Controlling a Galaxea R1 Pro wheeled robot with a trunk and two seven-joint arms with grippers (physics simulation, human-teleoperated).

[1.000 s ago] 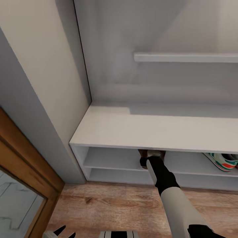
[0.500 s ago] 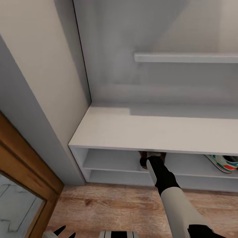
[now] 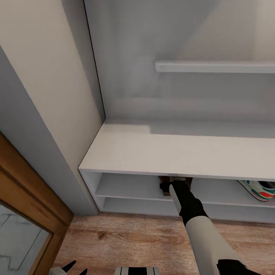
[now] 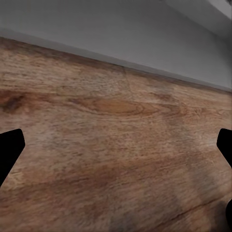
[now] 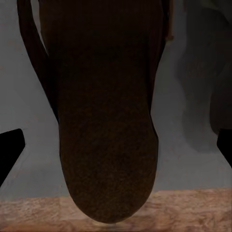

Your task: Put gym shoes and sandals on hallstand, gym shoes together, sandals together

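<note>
head camera tilted slightly, right end effector (image 3: 168,187) deeper under hallstand (image 3: 152,149)

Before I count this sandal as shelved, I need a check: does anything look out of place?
The sandal looks odd: its rounded end appears to jut past the front edge of the hallstand shelf, over the corridor floor.

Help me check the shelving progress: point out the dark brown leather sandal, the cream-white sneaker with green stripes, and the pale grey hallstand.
Dark brown leather sandal (image 5: 106,125): right wrist view, middle of its sole.
Cream-white sneaker with green stripes (image 3: 259,189): head view, striped side, on the upper shelf.
Pale grey hallstand (image 3: 160,149): head view, bare bench top.
</note>
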